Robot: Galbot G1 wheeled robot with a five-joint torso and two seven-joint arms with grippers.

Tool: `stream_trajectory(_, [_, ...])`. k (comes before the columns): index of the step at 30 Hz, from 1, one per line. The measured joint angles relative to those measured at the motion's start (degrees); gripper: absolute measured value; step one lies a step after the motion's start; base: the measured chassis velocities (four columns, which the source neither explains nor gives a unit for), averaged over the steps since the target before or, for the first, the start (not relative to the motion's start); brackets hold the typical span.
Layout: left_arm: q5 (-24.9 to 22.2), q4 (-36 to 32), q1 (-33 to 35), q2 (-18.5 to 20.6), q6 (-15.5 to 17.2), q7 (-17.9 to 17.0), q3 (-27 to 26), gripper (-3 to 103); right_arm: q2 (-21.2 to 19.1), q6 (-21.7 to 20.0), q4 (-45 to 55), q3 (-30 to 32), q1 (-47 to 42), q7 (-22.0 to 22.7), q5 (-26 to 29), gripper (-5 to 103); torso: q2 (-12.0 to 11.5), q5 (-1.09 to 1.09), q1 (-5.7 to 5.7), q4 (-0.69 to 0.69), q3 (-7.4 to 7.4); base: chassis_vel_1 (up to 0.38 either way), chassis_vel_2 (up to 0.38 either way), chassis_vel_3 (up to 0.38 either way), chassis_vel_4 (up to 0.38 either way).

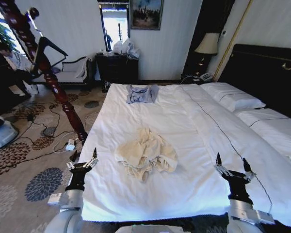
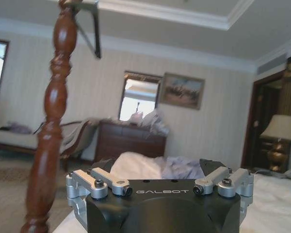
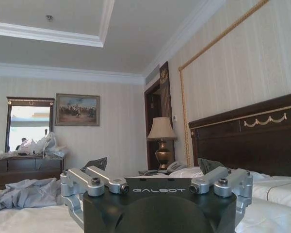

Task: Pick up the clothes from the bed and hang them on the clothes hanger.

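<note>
The clothes (image 1: 146,154) lie crumpled in a cream heap on the bed (image 1: 194,126), just below the centre of the head view, touching neither hand. The left hand (image 1: 82,163) hovers at the lower left of that frame, over the near left edge of the bed, fingers spread and pointing up the bed. The right hand (image 1: 231,165) hovers at the lower right, also spread, well apart from the heap. A small grey-blue garment (image 1: 141,93) rests near the far end of the bed, upper centre. A wooden post (image 1: 43,65) slants across the upper left, with the black hanger (image 1: 52,50) against it. Pillows (image 1: 233,97) sit at the right by the dark headboard (image 1: 266,73).
</note>
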Motion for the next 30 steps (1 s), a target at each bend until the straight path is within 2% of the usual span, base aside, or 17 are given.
stream_trajectory(4, [-0.48, -0.63, -0.75, 2.69, -1.68, 1.38, 0.22, 100, 0.14, -1.33, 0.19, -0.8, 1.1, 0.04, 0.87, 100, 0.0, 0.01, 0.0, 0.02, 0.0, 0.0, 0.0, 0.0, 0.0])
stream_trajectory(6, [0.46, 2.1, -2.99, 5.0, -3.89, 1.62, 0.08, 100, 0.93, -1.96, 0.65, -0.84, 1.53, 0.37, 1.32, 100, 0.0, -0.03, 0.0, -0.01, 0.0, 0.0, 0.0, 0.0, 0.0])
stream_trajectory(8, [-0.11, 2.16, -3.69, 6.05, -4.09, 1.42, 0.09, 100, 1.3, -2.39, 1.14, -0.75, 1.65, 0.6, 1.39, 100, 0.0, -0.03, 0.01, -0.03, 0.0, 0.0, 0.0, 0.0, 0.0])
stream_trajectory(11, [-8.41, -2.69, -3.29, 9.19, -1.15, 1.1, 0.49, 100, 1.57, -4.29, 3.01, -0.43, 2.24, 1.14, 1.69, 100, 0.0, 0.02, 0.0, -0.01, 0.0, 0.0, 0.0, 0.0, 0.0])
stream_trajectory(12, [-8.41, -2.69, -3.29, 9.19, -1.15, 1.1, 0.49, 100, 1.57, -4.29, 3.01, -0.43, 2.24, 1.14, 1.69, 100, 0.0, 0.02, 0.0, -0.01, 0.0, 0.0, 0.0, 0.0, 0.0])
stream_trajectory(13, [-9.71, -3.22, -3.25, 9.32, -0.26, 1.17, 0.45, 100, 1.57, -5.34, 3.3, -0.46, 2.76, 1.93, 1.68, 100, 0.0, 0.04, 0.0, 0.0, 0.0, 0.0, 0.0, 0.0, 0.0])
stream_trajectory(16, [-3.0, 1.49, -3.66, 7.59, -2.07, 0.92, -0.71, 100, -0.06, -10.21, 2.58, -1.78, 4.66, 9.0, -1.07, 100, 0.0, -0.07, 0.01, 0.0, 0.01, 0.0, 0.0, 0.0, 0.0])
stream_trajectory(17, [-3.0, 1.49, -3.66, 7.59, -2.07, 0.92, -0.71, 100, -0.06, -10.21, 2.58, -1.78, 4.66, 9.0, -1.07, 100, 0.0, -0.07, 0.01, 0.0, 0.01, 0.0, 0.0, 0.0, 0.0])
stream_trajectory(19, [-5.56, -1.74, -1.28, 6.75, -0.72, 1.32, -0.89, 100, -3.1, -11.82, 2.47, -1.47, 4.97, 11.89, -3.9, 100, -0.01, 0.02, 0.02, 0.03, 0.01, 0.0, 0.0, 0.0, 0.0])
stream_trajectory(21, [-6.37, -3.15, -0.59, 6.31, -0.14, 1.89, -1.01, 100, -4.24, -12.01, 3.17, -1.17, 4.77, 11.92, -3.91, 100, 0.0, 0.05, 0.0, 0.02, 0.0, 0.0, 0.0, 0.0, 0.0])
stream_trajectory(23, [-4.25, -2.19, -0.58, 5.8, -0.8, 2.77, -1.76, 100, -5.97, -12.72, 4.83, -1.01, 4.3, 11.62, -2.92, 100, 0.02, 0.04, -0.02, 0.0, -0.01, 0.0, 0.0, 0.0, 0.0])
stream_trajectory(24, [-1.68, 0.1, -1.3, 5.55, -1.76, 2.49, -2.18, 100, -6.43, -12.97, 5.23, -1.12, 4.21, 11.37, -3.19, 100, 0.01, -0.01, -0.02, 0.01, 0.0, 0.0, 0.0, 0.0, 0.0])
stream_trajectory(26, [-0.89, 0.84, -1.63, 5.42, -2.05, 2.34, -2.21, 100, -6.46, -12.86, 5.27, -1.11, 4.13, 11.04, -4.58, 100, 0.0, -0.07, -0.01, 0.01, 0.0, 0.0, 0.0, 0.0, 0.0])
stream_trajectory(27, [-1.72, -0.12, -1.52, 5.08, -1.36, 2.39, -1.84, 100, -6.06, -11.52, 5.59, -0.61, 3.58, 8.71, -8.18, 100, -0.01, -0.02, 0.01, -0.02, 0.01, 0.0, 0.0, 0.0, 0.0])
stream_trajectory(29, [-3.17, -2.17, -0.98, 4.67, -0.22, 2.95, -1.63, 100, -6.17, -10.8, 6.71, -0.56, 2.74, 5.26, -7.21, 100, 0.0, 0.03, 0.01, -0.01, 0.0, 0.0, 0.0, 0.0, 0.0])
stream_trajectory(30, [-3.17, -2.17, -0.98, 4.67, -0.22, 2.95, -1.63, 100, -6.17, -10.8, 6.71, -0.56, 2.74, 5.26, -7.21, 100, 0.0, 0.03, 0.01, -0.01, 0.0, 0.0, 0.0, 0.0, 0.0])
